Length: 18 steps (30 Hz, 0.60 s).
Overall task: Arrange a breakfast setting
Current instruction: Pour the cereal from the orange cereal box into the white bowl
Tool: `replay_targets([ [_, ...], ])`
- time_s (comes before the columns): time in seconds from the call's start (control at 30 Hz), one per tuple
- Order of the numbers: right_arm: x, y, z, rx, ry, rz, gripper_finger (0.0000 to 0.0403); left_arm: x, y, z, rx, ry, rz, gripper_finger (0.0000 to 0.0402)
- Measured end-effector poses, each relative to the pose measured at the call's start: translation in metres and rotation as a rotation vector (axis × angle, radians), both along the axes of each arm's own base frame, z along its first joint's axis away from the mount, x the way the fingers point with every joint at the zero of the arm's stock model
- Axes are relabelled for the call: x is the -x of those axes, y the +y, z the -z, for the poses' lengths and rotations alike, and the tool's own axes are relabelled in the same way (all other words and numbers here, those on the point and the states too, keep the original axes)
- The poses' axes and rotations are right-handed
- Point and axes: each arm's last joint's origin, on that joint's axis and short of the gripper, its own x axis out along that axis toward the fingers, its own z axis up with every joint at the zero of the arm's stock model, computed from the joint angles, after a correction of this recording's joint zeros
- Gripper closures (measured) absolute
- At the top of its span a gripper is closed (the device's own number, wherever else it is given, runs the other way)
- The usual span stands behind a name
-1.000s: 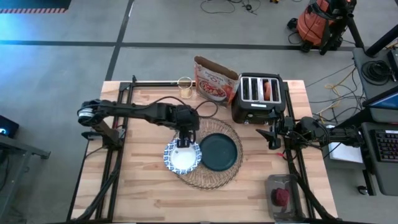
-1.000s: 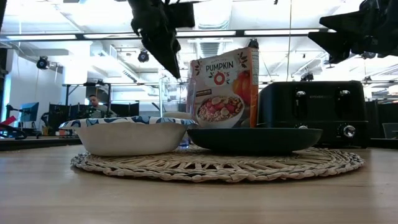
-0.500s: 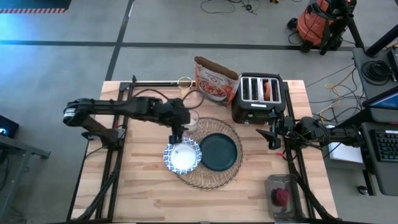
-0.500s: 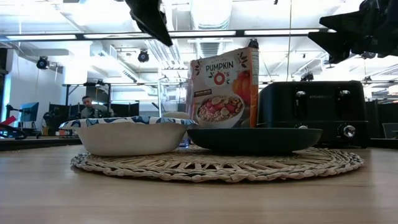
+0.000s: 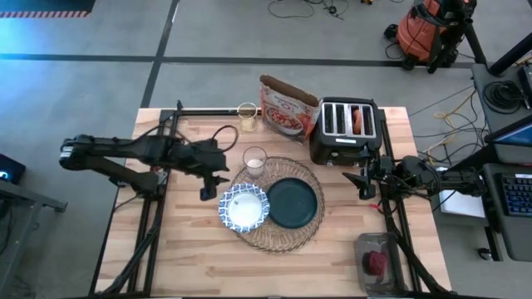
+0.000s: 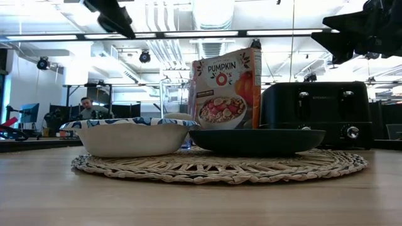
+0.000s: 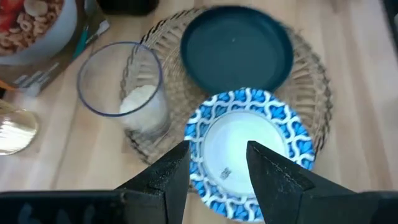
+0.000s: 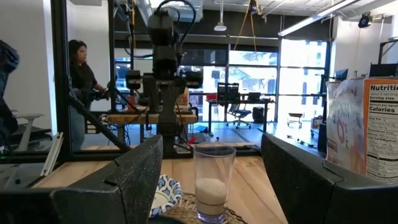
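Left tool (image 5: 204, 193) released, empty, beside the placemat (image 5: 281, 238). Right tool (image 5: 359, 179) parted, idle at the counter (image 5: 191, 257) edge by the toaster (image 5: 345, 133). On the mat: one bowl (image 5: 243, 208), one plate (image 5: 293, 202), one glass (image 5: 254, 161). Wrist view shows white in the glass; low view hides it.

Bare table (image 5: 191, 257) lies open at the frame's lower left; toaster (image 5: 345, 130) and cereal bag (image 5: 285, 108) block the top.

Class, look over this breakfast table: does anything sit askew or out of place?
Yes. The bowl overhangs the placemat's left edge instead of sitting fully on it, and the glass perches on the mat's rim. The plate sits right of centre.
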Motion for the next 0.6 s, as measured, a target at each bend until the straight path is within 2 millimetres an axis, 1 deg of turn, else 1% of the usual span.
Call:
replay_targets([
  [0.17, 0.000, 0.000, 0.000, 0.000, 0.000, 0.000, 0.0142, 0.012, -0.006, 0.026, 0.021, -0.160, 0.021, 0.0260],
  [0.4, 0.000, 0.000, 0.000, 0.002, -0.004, 0.000, 0.0142, 0.017, -0.006, 0.064, 0.038, -0.385, 0.030, 0.0260],
  [0.5, 0.002, -0.001, -0.006, -0.003, -0.063, 0.023, 0.0142, 0.018, -0.006, 0.077, 0.018, -0.457, 0.048, 0.0260],
  [0.6, 0.005, -0.002, -0.014, -0.021, -0.156, 0.077, 0.0142, 0.019, -0.006, 0.083, -0.029, -0.490, 0.079, 0.0260],
])
